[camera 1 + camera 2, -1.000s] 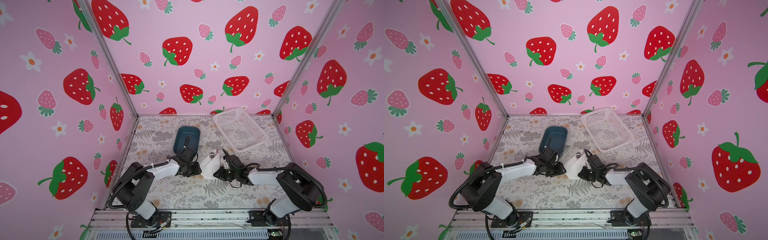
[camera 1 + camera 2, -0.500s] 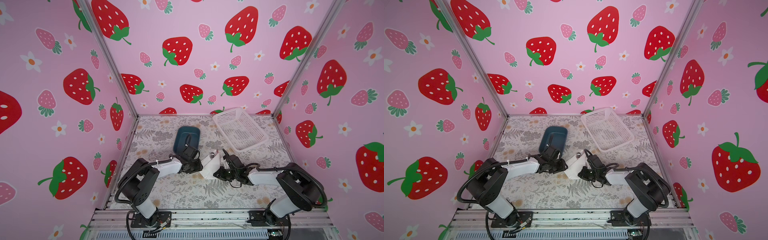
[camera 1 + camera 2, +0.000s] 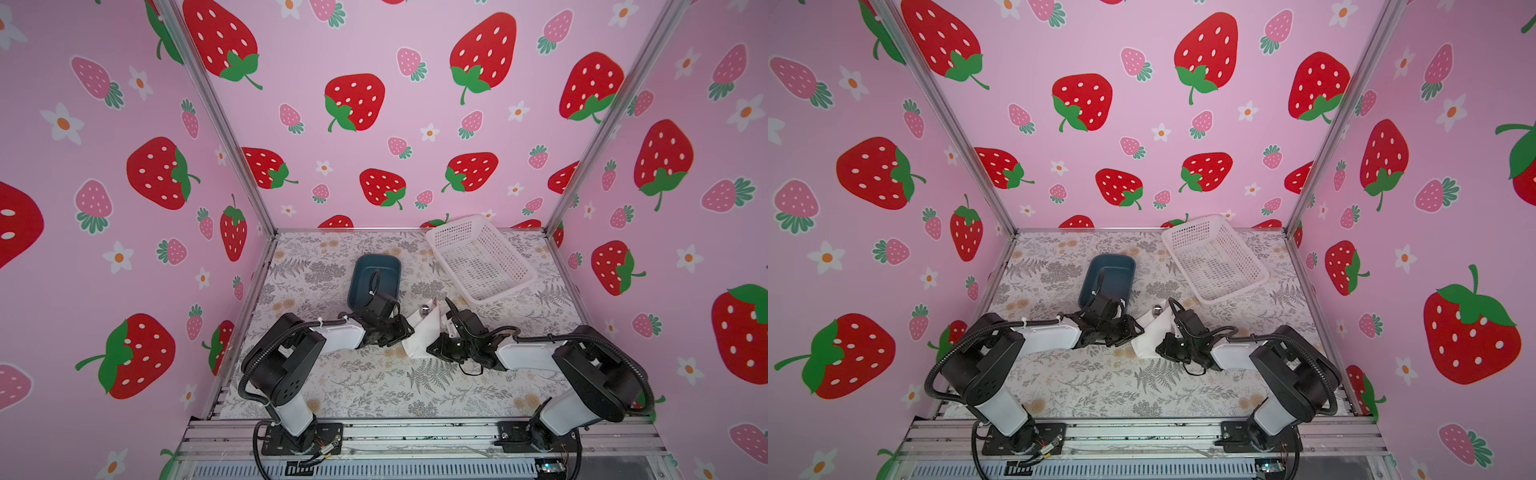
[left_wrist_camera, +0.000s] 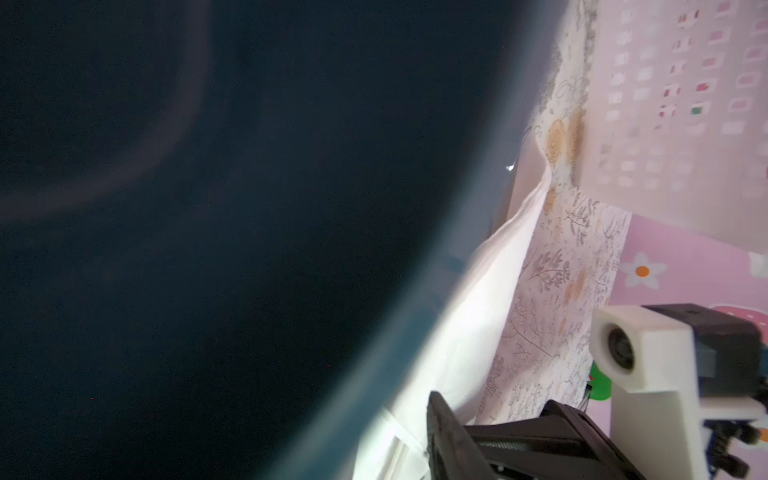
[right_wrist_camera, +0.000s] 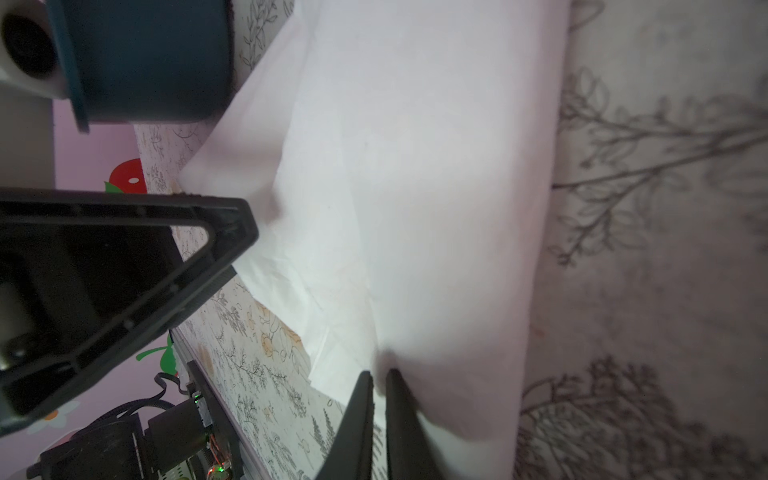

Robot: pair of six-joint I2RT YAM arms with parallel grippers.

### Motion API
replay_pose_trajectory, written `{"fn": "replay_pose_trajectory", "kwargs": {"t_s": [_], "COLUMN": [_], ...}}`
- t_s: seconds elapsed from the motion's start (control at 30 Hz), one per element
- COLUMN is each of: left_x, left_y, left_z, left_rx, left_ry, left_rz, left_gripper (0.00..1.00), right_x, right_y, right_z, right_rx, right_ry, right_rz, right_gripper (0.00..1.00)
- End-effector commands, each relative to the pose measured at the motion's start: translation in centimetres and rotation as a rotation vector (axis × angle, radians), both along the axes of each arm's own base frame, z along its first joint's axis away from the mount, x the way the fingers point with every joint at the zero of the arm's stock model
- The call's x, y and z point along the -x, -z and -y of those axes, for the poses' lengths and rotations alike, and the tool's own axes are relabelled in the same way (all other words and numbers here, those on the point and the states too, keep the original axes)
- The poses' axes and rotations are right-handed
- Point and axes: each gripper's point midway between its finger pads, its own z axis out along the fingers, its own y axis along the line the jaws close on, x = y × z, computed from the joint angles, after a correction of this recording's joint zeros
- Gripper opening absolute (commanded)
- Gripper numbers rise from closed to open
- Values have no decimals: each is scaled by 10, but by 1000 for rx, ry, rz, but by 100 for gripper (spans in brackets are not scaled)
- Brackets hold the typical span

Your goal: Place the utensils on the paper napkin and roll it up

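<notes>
Right gripper (image 5: 376, 399) pinches the paper napkin (image 5: 415, 187), a utensil (image 3: 424, 309) inside its fold; whether left gripper (image 3: 408, 331) grips is unclear.

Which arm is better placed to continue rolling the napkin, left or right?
Right, probably. The right gripper is shut on an edge of the paper napkin, so it can carry that edge over. The left gripper only sits at the napkin's other side, next to the blue tub.

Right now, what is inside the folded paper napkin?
One shiny utensil tip pokes out at the far end of the paper napkin. Whatever else it wraps is covered.
</notes>
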Motion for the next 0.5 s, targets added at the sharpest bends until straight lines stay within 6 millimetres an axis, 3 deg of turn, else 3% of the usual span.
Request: {"fn": "replay_pose_trajectory", "kwargs": {"t_s": [0.0, 0.27, 0.47], "left_x": [5, 9, 5], "left_y": [0, -7, -9], "left_z": [9, 1, 2], "left_rx": [82, 67, 33], "left_ry": [-13, -47, -20], "left_rz": [-46, -8, 16], "left_gripper": [45, 44, 36], "right_x": [5, 4, 4], "right_y": [10, 10, 9], "right_z": [5, 5, 5], "right_rx": [41, 40, 39], "right_ry": [6, 6, 4], "right_rz": [-23, -22, -20], "right_gripper": [12, 12, 12]}}
